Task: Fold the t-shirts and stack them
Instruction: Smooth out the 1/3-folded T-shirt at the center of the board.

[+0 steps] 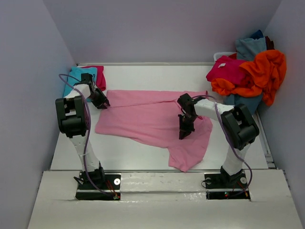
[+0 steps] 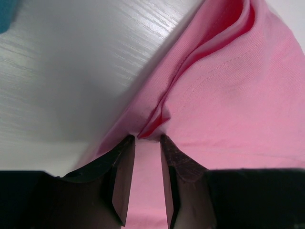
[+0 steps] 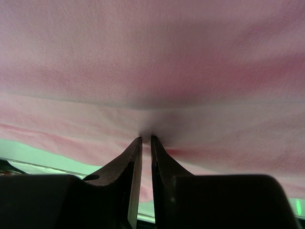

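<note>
A light pink t-shirt (image 1: 147, 121) lies spread across the middle of the white table (image 1: 143, 76). My left gripper (image 1: 105, 104) sits at its far left corner. In the left wrist view the jaws (image 2: 147, 138) stand partly apart, with pink cloth (image 2: 228, 95) filling the gap and a crease running into the tips. My right gripper (image 1: 183, 133) points down over the shirt's right half. Its jaws (image 3: 146, 138) are nearly together, pinching a pucker of pink cloth (image 3: 152, 57) that hangs across the view.
A turquoise shirt (image 1: 76, 78) and a magenta one (image 1: 98, 76) lie folded at the back left, just behind my left gripper. At the back right a heap holds magenta (image 1: 231, 69), orange (image 1: 267, 71) and grey-blue (image 1: 250, 47) shirts. Walls close in on both sides.
</note>
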{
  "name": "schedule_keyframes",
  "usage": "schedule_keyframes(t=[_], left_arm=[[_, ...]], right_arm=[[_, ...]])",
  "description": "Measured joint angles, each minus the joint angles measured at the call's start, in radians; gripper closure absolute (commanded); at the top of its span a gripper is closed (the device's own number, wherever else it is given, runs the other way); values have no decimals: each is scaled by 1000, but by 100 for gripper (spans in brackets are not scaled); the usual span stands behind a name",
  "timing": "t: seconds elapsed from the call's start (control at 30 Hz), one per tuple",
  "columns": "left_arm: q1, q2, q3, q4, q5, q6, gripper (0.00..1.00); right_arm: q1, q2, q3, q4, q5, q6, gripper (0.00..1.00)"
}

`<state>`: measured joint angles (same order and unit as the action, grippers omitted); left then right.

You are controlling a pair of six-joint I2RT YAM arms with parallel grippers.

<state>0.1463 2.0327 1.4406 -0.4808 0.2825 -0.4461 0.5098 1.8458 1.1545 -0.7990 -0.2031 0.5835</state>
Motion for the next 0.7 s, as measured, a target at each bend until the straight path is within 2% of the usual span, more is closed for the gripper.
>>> schedule_keyframes(t=[0.7], left_arm=[[0, 11, 0, 46, 45, 0, 62]], right_arm=[[0, 0, 0, 0, 0, 0, 81]])
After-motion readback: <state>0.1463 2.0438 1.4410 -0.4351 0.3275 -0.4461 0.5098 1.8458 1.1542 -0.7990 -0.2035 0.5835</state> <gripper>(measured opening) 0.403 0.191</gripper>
